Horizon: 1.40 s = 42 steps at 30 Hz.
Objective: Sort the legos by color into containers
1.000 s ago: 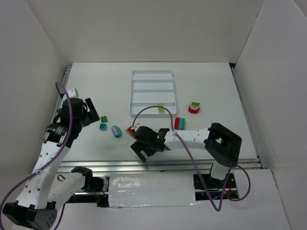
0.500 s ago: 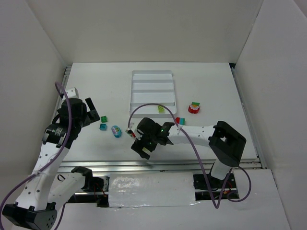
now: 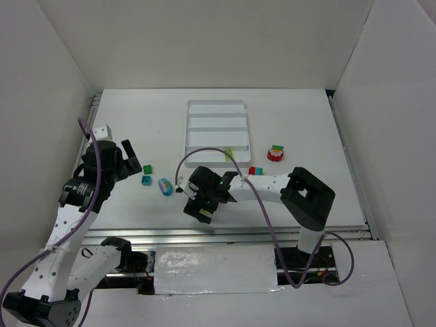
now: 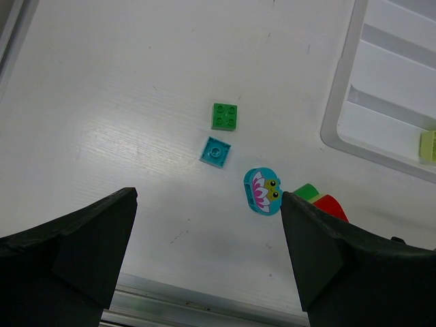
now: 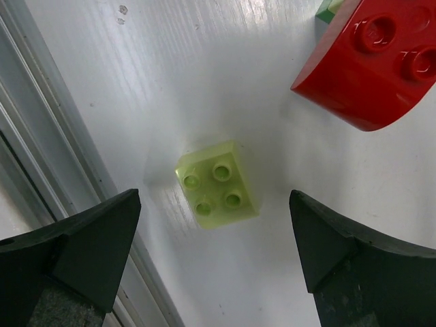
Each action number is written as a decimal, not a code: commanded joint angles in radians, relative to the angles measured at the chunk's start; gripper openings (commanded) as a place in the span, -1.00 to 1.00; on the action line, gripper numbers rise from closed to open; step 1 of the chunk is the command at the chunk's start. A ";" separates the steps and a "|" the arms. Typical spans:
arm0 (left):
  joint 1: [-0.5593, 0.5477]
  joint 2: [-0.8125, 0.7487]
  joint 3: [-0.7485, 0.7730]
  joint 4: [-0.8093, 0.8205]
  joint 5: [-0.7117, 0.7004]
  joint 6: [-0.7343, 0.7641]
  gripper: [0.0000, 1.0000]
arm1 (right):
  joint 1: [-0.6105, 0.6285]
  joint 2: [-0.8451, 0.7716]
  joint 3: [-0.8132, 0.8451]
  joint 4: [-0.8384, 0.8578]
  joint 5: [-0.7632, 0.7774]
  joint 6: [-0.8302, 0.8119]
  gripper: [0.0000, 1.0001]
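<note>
Here the right hand [image 5: 214, 196] hangs released over a pale yellow-green, slightly translucent four-stud lego [image 5: 218, 185]. It lies on the white bench [image 5: 102, 68] close to the near edge, beside a red curved brick [image 5: 368, 61]. The left hand [image 4: 208, 194] is spread wide above a green brick [image 4: 225, 116] and a teal brick [image 4: 215, 151], left of the tray [image 4: 338, 129].

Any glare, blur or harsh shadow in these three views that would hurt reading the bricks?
Right wrist: glare streaks on the table around the sharp pale yellow-green brick; a highlight on the red brick. Left wrist: soft sheen left of the teal brick. Top external: even light, faint shadows.
</note>
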 commanded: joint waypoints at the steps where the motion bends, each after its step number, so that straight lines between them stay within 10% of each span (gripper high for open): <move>1: 0.004 -0.009 -0.008 0.039 0.019 0.020 0.99 | -0.004 0.006 0.044 0.027 0.012 -0.031 0.94; 22: 0.004 -0.021 -0.008 0.040 0.018 0.022 0.99 | 0.002 0.063 0.025 0.044 0.046 -0.005 0.09; 28: 0.004 -0.020 -0.007 0.040 0.018 0.022 0.99 | 0.016 -0.029 -0.022 0.057 0.046 0.032 -0.59; 42: 0.004 -0.017 -0.005 0.036 0.007 0.017 0.99 | -0.231 -0.395 -0.141 0.183 0.153 0.276 -0.70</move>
